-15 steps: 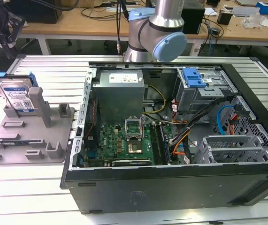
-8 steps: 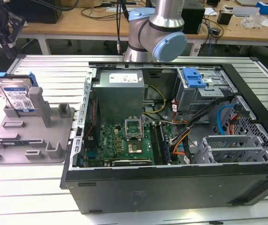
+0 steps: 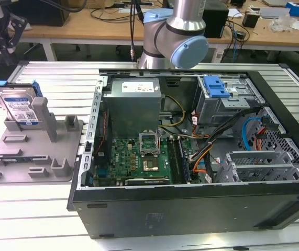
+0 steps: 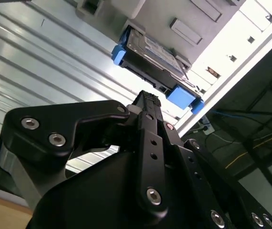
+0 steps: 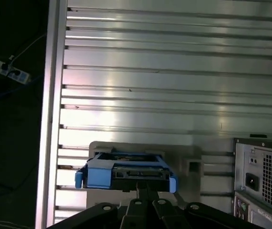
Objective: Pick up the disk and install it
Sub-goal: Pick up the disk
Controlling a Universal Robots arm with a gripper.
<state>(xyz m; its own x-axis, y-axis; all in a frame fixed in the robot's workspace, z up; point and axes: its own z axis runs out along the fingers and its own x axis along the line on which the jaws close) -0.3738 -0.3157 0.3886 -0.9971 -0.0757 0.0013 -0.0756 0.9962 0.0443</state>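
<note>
Metal tbl (image 3: 50, 78), disk (image 3: 19, 106) upright in grey holder (image 3: 60, 144), claw (image 5: 143, 187) just above

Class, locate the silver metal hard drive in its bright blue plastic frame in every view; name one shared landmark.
Exterior view: the disk stands upright in the grey holder, exterior view's left.
Second wrist view: disk just beyond the gripper.
First wrist view: disk just beyond the gripper.
Shared landmark: ribbed metal table.
</note>
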